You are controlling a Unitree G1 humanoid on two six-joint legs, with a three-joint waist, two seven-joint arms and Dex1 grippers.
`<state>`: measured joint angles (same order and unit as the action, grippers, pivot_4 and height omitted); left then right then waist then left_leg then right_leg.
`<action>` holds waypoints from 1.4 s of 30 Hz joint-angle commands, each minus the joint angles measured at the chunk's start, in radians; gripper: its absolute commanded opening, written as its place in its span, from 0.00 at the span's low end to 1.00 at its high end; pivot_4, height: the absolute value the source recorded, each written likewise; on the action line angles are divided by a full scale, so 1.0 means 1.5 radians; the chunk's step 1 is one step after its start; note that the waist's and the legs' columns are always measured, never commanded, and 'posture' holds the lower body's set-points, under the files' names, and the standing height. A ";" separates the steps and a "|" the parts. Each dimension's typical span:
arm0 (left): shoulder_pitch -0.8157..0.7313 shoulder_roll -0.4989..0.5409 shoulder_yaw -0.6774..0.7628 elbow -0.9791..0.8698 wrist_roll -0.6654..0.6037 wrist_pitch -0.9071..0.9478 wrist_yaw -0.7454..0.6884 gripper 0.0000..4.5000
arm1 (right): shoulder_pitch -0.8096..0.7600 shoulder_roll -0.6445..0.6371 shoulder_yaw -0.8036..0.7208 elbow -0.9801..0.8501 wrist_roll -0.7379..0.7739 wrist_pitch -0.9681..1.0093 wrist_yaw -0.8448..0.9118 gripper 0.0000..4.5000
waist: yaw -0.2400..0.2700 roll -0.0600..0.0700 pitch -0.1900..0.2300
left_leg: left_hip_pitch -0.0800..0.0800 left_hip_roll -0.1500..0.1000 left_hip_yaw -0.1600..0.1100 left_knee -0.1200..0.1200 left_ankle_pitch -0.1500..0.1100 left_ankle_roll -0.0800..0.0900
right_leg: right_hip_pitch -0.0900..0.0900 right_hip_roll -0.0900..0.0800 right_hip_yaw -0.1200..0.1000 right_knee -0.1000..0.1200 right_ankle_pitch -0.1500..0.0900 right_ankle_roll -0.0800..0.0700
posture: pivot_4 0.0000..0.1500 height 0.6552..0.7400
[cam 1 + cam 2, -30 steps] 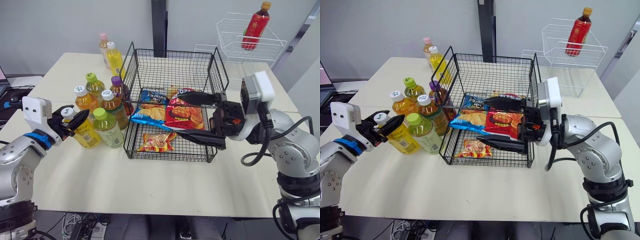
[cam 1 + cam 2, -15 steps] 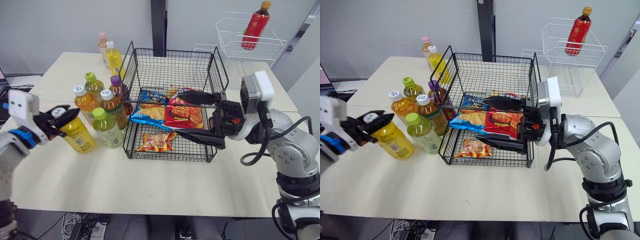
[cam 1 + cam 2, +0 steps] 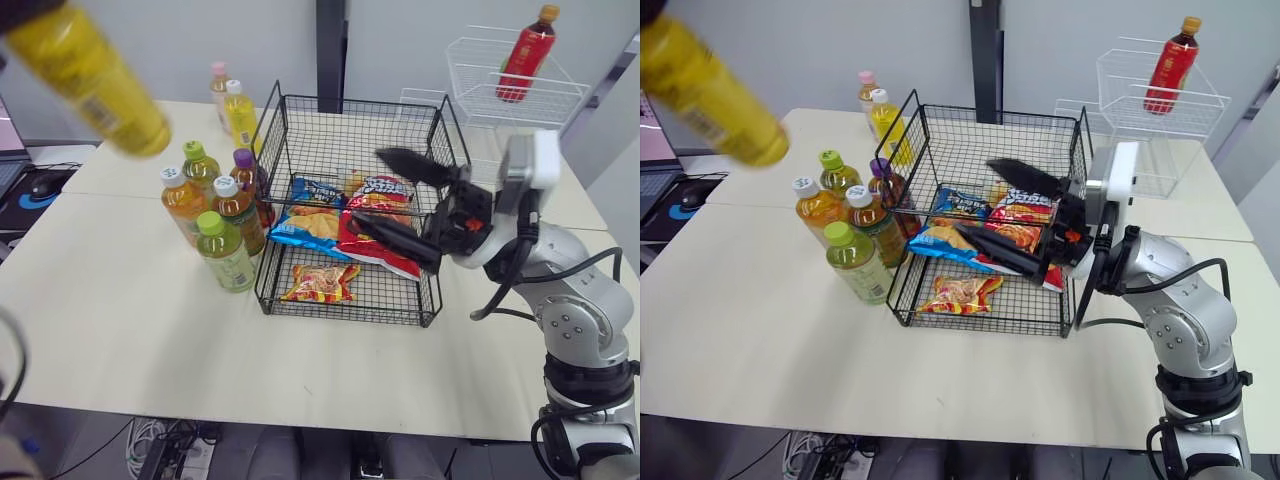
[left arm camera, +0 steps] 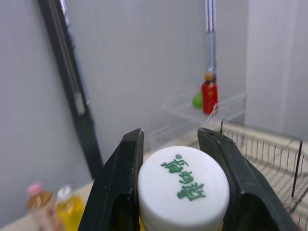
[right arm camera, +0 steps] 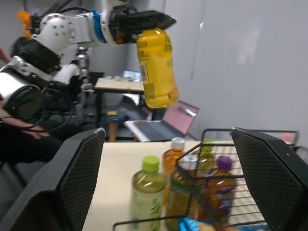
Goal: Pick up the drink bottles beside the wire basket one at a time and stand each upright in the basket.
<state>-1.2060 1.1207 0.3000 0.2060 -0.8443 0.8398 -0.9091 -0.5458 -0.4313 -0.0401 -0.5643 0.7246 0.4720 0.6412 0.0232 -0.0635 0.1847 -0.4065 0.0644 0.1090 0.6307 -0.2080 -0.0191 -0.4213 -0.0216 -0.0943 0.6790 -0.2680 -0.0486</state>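
My left gripper [image 4: 172, 133] is shut on the white cap [image 4: 183, 185] of a yellow drink bottle [image 3: 90, 75], which hangs tilted high in the air to the left of the table; the right wrist view also shows this bottle [image 5: 155, 67]. The black wire basket [image 3: 350, 100] stands mid-table. Several bottles stand against its left side, among them a green-capped one [image 3: 225, 252] at the front and two more [image 3: 238, 108] at the back. My right gripper [image 3: 366, 187] is open over the basket's right half, with nothing between its fingers.
Snack bags [image 3: 322, 283] lie in the basket, a red one [image 3: 380, 225] under my right gripper. A white wire rack [image 3: 470, 80] holding a red bottle [image 3: 525, 50] stands at the back right. A laptop [image 3: 655, 130] and a mouse [image 3: 45, 185] sit off the table's left.
My left gripper has lifted the yellow bottle from the table beside the other bottles to high in the air. My right gripper has tilted upward a little. The camera has shifted.
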 commanded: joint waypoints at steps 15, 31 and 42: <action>-0.330 -0.473 -0.158 0.477 0.270 -0.343 -0.032 0.31 | 0.118 0.060 0.028 -0.125 -0.316 -0.126 -0.233 1.00 | -0.014 0.001 0.000 | -0.001 0.000 0.000 0.001 0.002 -0.003 | -0.001 0.000 0.000 0.001 0.000 0.000 | 1.00 1.00; -0.352 -0.627 -0.157 0.704 0.436 -0.559 0.067 0.31 | 0.161 0.118 0.058 -0.151 -0.409 -0.134 -0.294 1.00 | -0.033 0.002 0.001 | -0.002 -0.001 0.000 0.001 0.003 -0.005 | -0.003 0.001 0.002 0.002 0.000 0.000 | 1.00 1.00; -0.348 -0.626 -0.119 0.716 0.449 -0.560 0.061 0.80 | 0.164 0.121 0.057 -0.148 -0.404 -0.133 -0.282 1.00 | -0.034 0.002 0.001 | -0.001 -0.001 0.000 0.001 0.003 -0.005 | -0.002 0.001 0.001 0.002 0.000 0.000 | 1.00 1.00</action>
<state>-1.6893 0.1734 0.1035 1.2996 -0.1747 0.0140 -0.8205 -0.2943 -0.2530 0.0589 -0.7449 0.1101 0.2898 0.2166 -0.0273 -0.0602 0.1866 -0.4084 0.0635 0.1087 0.6322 -0.2036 -0.0263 -0.4247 -0.0203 -0.0924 0.6817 -0.2685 -0.0489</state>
